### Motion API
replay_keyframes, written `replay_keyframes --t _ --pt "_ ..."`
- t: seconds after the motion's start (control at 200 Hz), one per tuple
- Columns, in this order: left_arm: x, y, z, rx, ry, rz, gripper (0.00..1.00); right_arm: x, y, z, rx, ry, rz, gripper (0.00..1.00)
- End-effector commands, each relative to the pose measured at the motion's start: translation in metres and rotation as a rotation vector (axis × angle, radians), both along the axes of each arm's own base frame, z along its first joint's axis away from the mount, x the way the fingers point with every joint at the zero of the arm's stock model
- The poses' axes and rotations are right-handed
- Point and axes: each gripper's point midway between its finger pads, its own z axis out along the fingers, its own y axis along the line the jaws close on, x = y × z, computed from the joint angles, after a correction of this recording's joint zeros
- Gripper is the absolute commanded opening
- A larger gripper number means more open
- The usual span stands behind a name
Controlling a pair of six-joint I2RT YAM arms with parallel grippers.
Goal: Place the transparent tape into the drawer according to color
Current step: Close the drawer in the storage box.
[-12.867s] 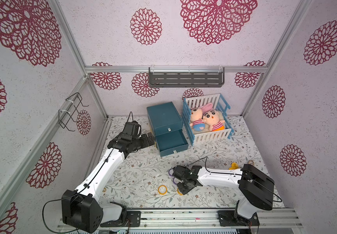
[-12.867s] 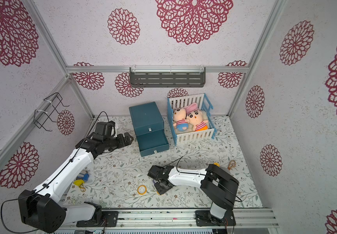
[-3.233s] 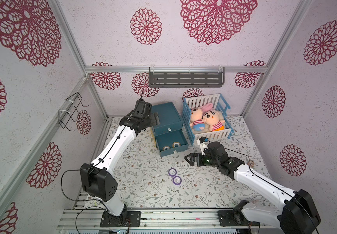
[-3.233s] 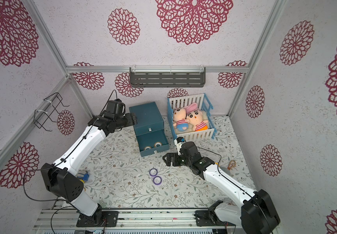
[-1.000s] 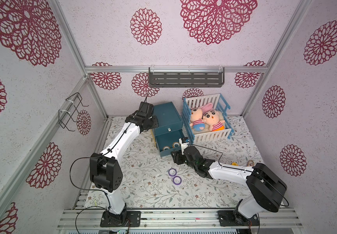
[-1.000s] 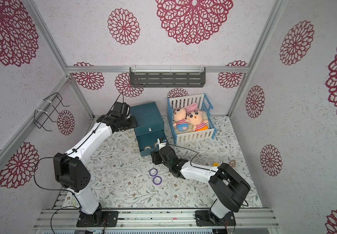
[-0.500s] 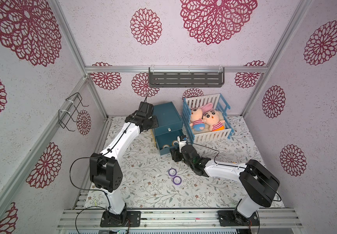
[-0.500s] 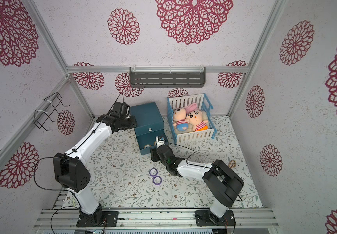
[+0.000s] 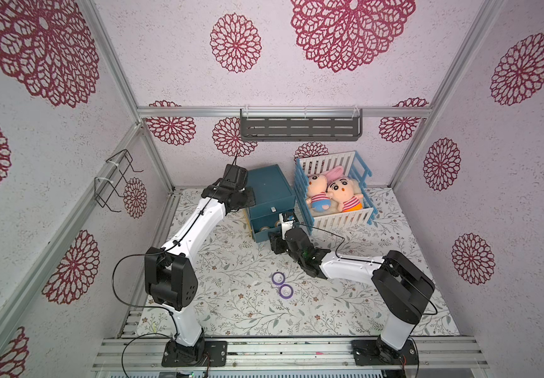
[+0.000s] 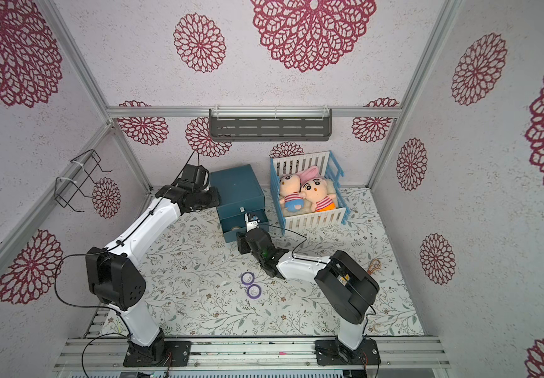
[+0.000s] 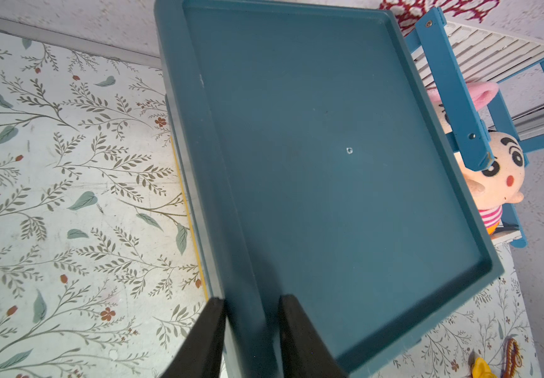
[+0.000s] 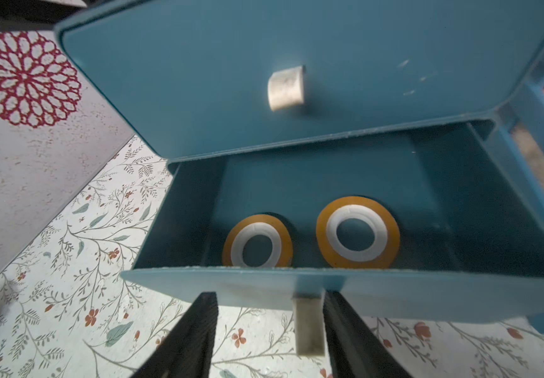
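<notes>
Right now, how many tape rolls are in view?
4. Two orange-yellow rolls lie in the open lower drawer; two purple rolls sit close together on the mat. More may be hidden in the closed upper drawer.

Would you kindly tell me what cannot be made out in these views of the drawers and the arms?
- Upper drawer: its closed front hides any tape inside, right wrist view.
- Lower drawer: its rear is hidden under the upper drawer, right wrist view.
- Left pincer: clamped on the cabinet rim or merely astride it is unclear, left wrist view.
- Right pincer: in both top views the right arm covers it.
</notes>
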Motion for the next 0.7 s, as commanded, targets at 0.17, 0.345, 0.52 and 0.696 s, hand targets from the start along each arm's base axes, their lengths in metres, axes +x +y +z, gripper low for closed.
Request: replay_keyframes --t 0.17,0.345,0.52,0.696 --pt "-0.007 0.002 -0.006 0.012 0.033 -0.026 0.33 0.025 0.013 0.020 0.024 -0.090 -0.026 0.58" --pt "-0.007 0.001 -0.007 0.011 0.036 -0.029 0.32 0.034 0.014 0.017 0.043 -0.102 -0.038 0.57" --pt "-0.008 -0.001 -0.005 0.004 0.034 -0.036 0.31 0.043 0.017 0.019 0.049 -0.130 -0.050 0.56" --pt "-0.009 0.000 -0.004 0.004 0.034 -0.035 0.30 0.051 0.023 0.021 0.053 -0.149 -0.055 0.56"
